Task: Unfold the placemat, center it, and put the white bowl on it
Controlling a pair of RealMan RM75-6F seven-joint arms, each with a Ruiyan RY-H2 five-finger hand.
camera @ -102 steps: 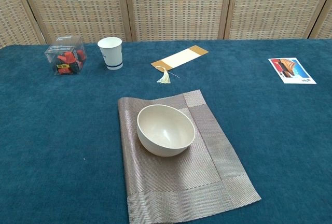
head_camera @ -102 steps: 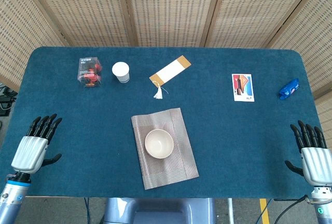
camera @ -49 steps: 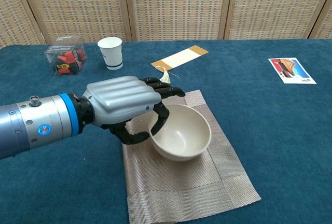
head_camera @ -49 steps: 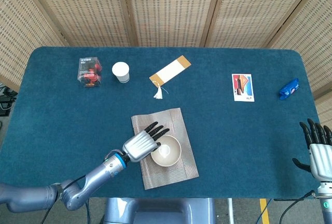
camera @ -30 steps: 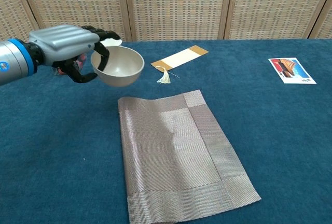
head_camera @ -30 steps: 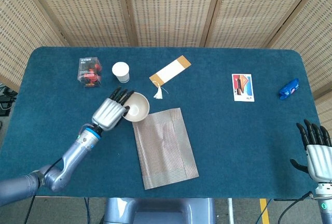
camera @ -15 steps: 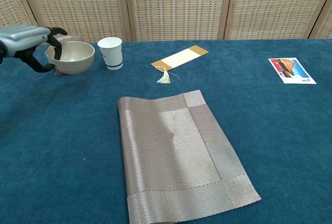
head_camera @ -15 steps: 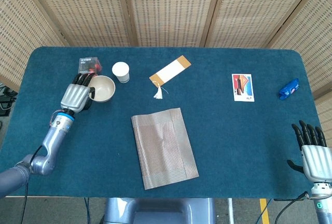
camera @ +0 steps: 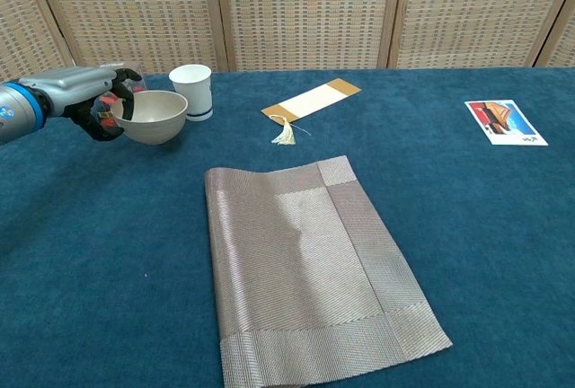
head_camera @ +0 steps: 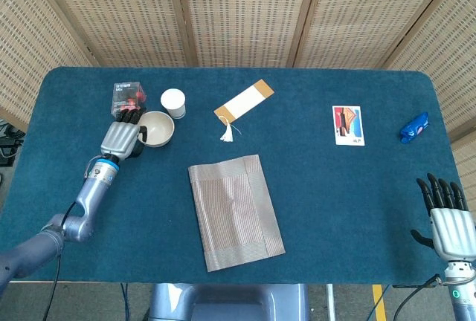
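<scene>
Left hand (head_camera: 123,139) grips one white bowl (head_camera: 158,128); one placemat (head_camera: 236,212).

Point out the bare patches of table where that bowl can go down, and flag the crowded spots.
Bare cloth lies left of the placemat, below the left hand holding the white bowl, and in the wide stretch between the placemat and the photo card. Crowded: the far-left corner, with the clear box and paper cup beside the bowl.
</scene>
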